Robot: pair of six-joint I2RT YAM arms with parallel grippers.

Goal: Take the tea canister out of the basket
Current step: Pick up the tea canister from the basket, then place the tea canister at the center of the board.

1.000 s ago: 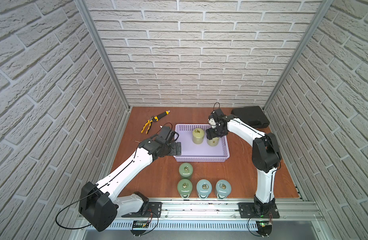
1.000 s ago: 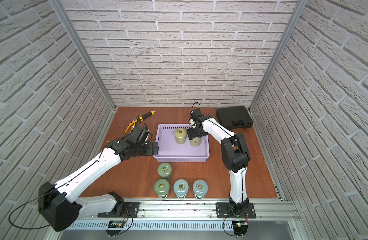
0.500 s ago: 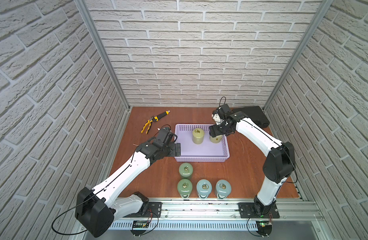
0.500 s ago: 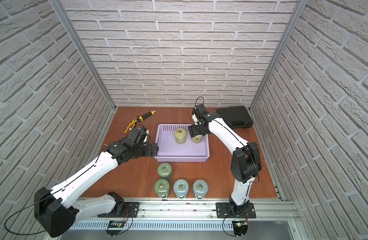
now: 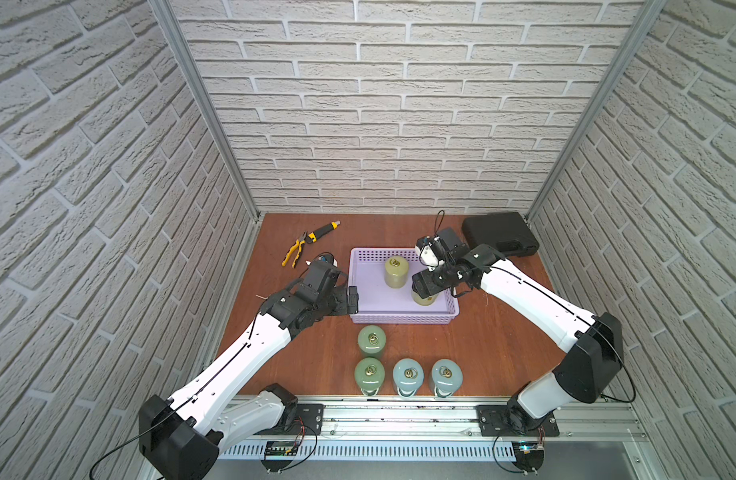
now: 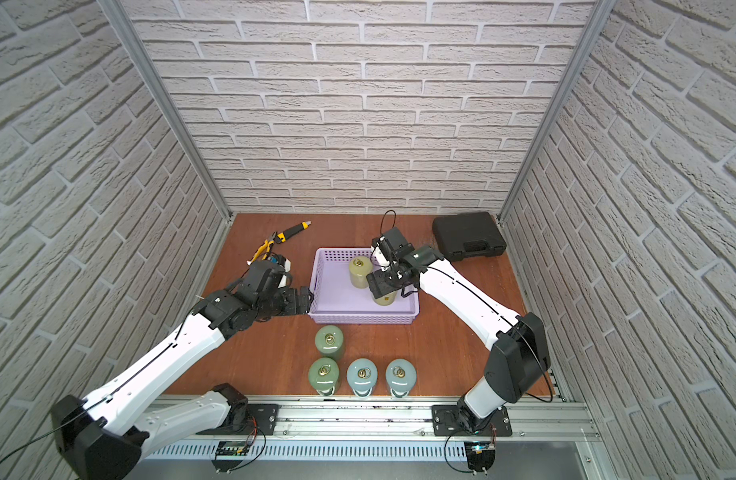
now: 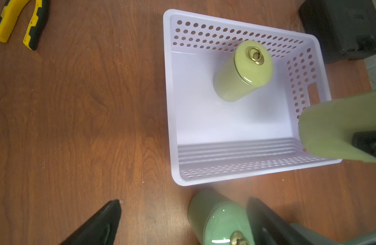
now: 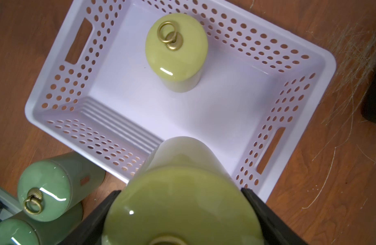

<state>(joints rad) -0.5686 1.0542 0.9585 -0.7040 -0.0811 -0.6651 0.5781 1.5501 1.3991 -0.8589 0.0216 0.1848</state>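
**Right claw holds a tea canister over the basket**

Along the desk's near edge stand three canisters in a row: a green canister (image 5: 369,375) and two pale blue canisters (image 5: 408,375). A second green canister (image 5: 372,340) stands just behind the first one, close to the basket's near wall.

In the middle of the desk sits the lavender basket (image 5: 399,319). The left claw (image 5: 346,291) hangs at the basket's left wall, near its near left corner. Its jaws are wide apart and hold nothing. Whether it touches the wall cannot be told.

The right claw (image 5: 425,286) is clamped on the yellow-green tea canister (image 5: 425,298), with a finger on each side just below the lid. The tea canister is raised off the basket floor, over the basket's near right part, and looks tilted in the left wrist view.

Another yellow-green canister (image 5: 396,272) stands upright on the basket floor, close to the far wall.

Farther back, yellow-handled pliers (image 5: 301,249) lie toward the desk's far left corner. A black case (image 5: 499,237) lies in the far right corner.
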